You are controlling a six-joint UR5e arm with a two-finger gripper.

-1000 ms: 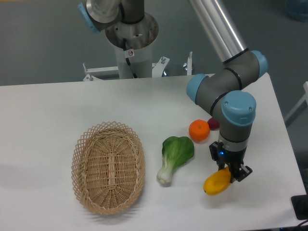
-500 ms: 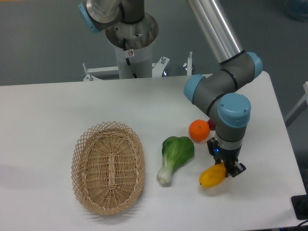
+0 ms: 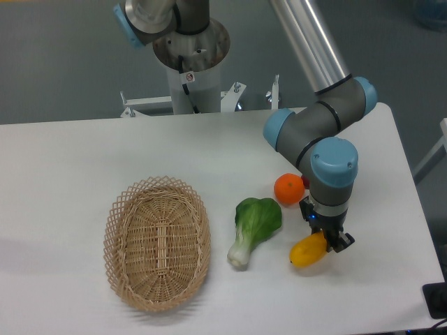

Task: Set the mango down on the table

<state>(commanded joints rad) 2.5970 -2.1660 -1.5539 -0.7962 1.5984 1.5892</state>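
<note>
The mango (image 3: 306,252) is an elongated yellow fruit with an orange tinge, at the front right of the white table (image 3: 70,160). My gripper (image 3: 327,241) points down and is shut on the mango's right end. Whether the mango touches the tabletop or hangs just above it I cannot tell. The arm's wrist hides the mango's right tip.
A round orange (image 3: 288,188) lies just behind the gripper, with a small purple sweet potato mostly hidden behind the wrist. A green bok choy (image 3: 253,225) lies left of the mango. An oval wicker basket (image 3: 157,241) stands at front left. The robot base (image 3: 190,56) is behind the table.
The gripper has carried the mango to the left and slightly back, toward the bok choy. It still holds the fruit. The other objects have not moved.
</note>
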